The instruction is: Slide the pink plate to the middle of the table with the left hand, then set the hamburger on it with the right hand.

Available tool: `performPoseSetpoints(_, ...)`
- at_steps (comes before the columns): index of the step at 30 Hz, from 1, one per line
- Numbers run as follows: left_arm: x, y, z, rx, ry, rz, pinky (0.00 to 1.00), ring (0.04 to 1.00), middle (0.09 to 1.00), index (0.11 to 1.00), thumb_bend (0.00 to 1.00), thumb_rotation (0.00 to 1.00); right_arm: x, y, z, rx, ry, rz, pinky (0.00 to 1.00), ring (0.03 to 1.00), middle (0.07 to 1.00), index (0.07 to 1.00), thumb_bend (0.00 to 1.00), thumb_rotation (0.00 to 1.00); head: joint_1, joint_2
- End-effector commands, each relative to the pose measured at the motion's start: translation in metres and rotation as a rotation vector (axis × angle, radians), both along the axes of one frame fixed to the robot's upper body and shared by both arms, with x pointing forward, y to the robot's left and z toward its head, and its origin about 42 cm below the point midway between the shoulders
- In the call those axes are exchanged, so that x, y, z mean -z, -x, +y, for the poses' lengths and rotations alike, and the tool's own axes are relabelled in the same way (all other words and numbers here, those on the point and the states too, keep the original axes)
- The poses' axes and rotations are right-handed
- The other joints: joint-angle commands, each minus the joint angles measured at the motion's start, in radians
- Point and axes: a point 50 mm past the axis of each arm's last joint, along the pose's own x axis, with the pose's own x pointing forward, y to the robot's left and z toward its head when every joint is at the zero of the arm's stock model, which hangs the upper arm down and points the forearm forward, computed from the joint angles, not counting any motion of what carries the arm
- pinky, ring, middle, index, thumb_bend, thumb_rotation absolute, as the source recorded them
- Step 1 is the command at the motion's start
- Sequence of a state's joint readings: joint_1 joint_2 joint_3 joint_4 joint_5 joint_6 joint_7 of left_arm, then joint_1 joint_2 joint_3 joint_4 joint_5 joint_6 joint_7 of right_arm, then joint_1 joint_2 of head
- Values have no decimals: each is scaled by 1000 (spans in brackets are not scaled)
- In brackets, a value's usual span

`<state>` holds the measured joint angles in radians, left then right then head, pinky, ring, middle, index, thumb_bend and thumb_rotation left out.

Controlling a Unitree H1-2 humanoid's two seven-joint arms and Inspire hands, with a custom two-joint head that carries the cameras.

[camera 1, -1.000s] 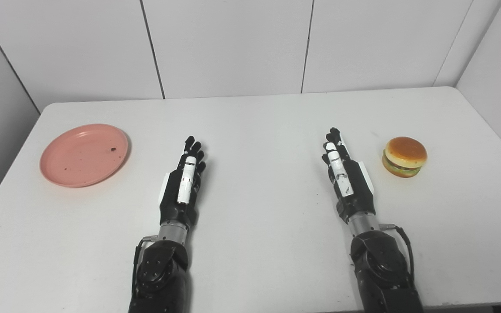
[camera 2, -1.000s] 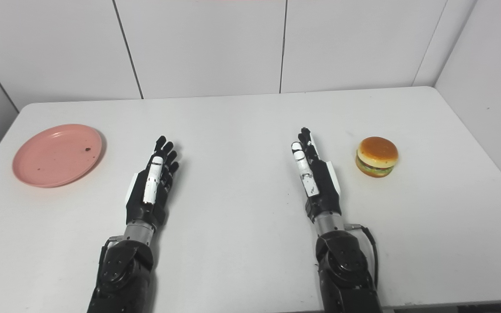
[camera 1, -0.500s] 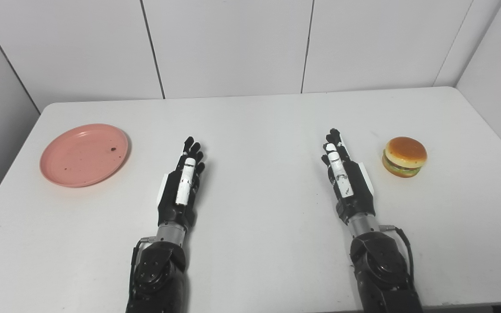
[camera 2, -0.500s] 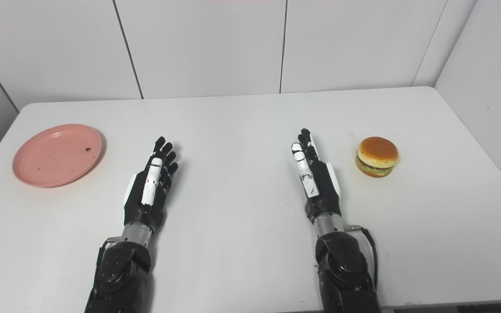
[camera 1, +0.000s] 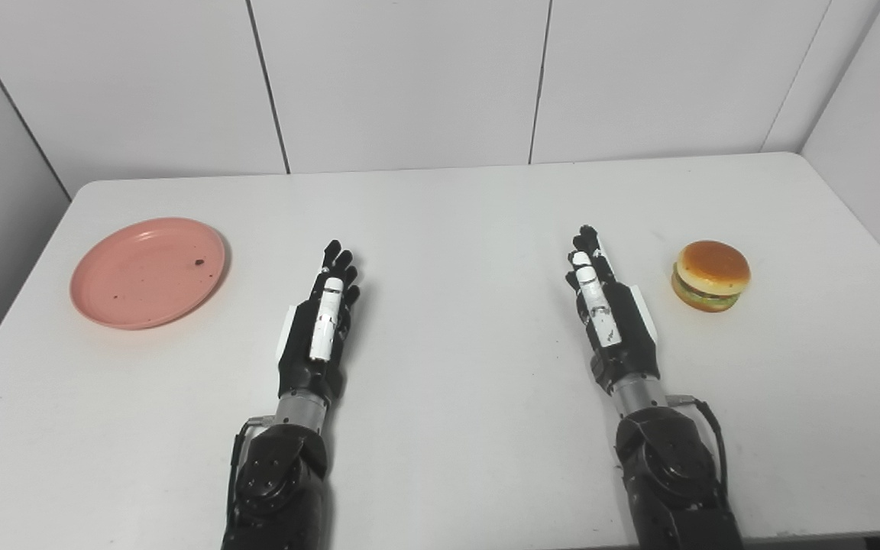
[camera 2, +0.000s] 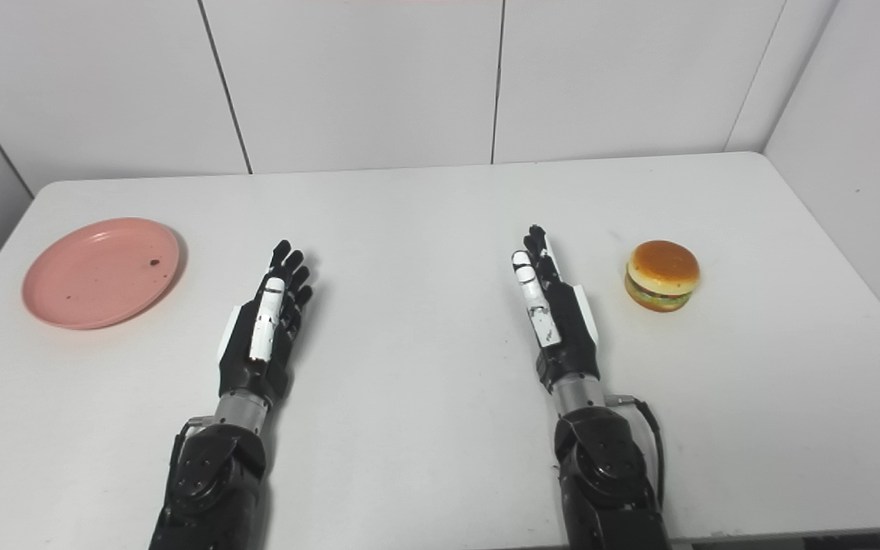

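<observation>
A pink plate point(camera 1: 147, 271) lies on the white table point(camera 1: 455, 214) at the far left, with a few dark specks on it. A toy hamburger point(camera 1: 711, 276) stands at the right. My left hand point(camera 1: 321, 321) is open and upright, thumb up, to the right of the plate and apart from it. My right hand point(camera 1: 608, 313) is open with fingers straight, just left of the hamburger and not touching it. Both hands hold nothing. The same scene shows in the right eye view, with the plate point(camera 2: 101, 272) and the hamburger point(camera 2: 662, 275).
White wall panels point(camera 1: 409, 76) stand behind the table and at the right side. The table's left edge point(camera 1: 20, 283) runs close to the plate. Bare table surface lies between the two hands.
My left arm has drawn back very slightly toward me. The right hand, the plate and the hamburger have not moved.
</observation>
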<state>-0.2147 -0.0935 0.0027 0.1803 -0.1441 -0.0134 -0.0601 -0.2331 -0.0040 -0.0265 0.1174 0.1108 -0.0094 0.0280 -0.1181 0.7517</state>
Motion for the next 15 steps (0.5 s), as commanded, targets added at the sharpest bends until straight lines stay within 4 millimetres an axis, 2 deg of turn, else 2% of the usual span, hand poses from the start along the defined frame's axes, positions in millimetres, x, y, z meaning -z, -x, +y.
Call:
performPoseSetpoints(1, -6, -2, -3, 6, -1, -13, 1000, 1000, 1000, 1000, 363, 902, -21, -11, 4, -21, -10, -64, 1000, 1000, 1000, 1000, 557, 827, 2, 1)
performPoseSetpoints(7, -5, -2, -4, 3, 2, -13, 1000, 1000, 1000, 1000, 360, 882, -21, -10, 3, -21, 2, -66, 1000, 1000, 1000, 1000, 541, 837, 21, -8)
performPoseSetpoints(8, -3, -1, -5, 4, 4, -13, 1000, 1000, 1000, 1000, 360, 881, -20, -10, 2, -18, 2, -67, 1000, 1000, 1000, 1000, 540, 838, 68, -26)
performPoseSetpoints(9, -2, -1, -6, 5, 4, -13, 1000, 1000, 1000, 1000, 357, 879, -19, -10, 1, -17, 2, -68, 1000, 1000, 1000, 1000, 543, 838, 68, -26)
performPoseSetpoints(10, 0, 0, -8, 12, -10, -16, 1000, 1000, 1000, 1000, 355, 878, -18, -8, -1, -18, 8, -72, 1000, 1000, 1000, 1000, 545, 838, 120, -44)
performPoseSetpoints(11, 1, 0, -10, 17, -20, -19, 1000, 1000, 1000, 1000, 381, 890, -17, -7, -3, -20, 12, -75, 1000, 1000, 1000, 1000, 554, 858, 120, -44)
performPoseSetpoints(13, 5, 3, -18, 24, -31, -16, 1000, 1000, 1000, 1000, 399, 896, -14, -4, -12, -14, 21, -64, 1000, 1000, 1000, 1000, 569, 867, 212, -79)
performPoseSetpoints(14, 6, 3, -21, 23, -28, -12, 1000, 1000, 1000, 1000, 392, 869, -12, -3, -15, -10, 25, -58, 1000, 995, 1000, 1000, 590, 873, 212, -79)
performPoseSetpoints(15, 7, 4, -26, 22, -31, -11, 1000, 1000, 1000, 1000, 381, 857, -11, -2, -20, -4, 23, -56, 1000, 992, 1000, 1000, 598, 870, 248, -96)
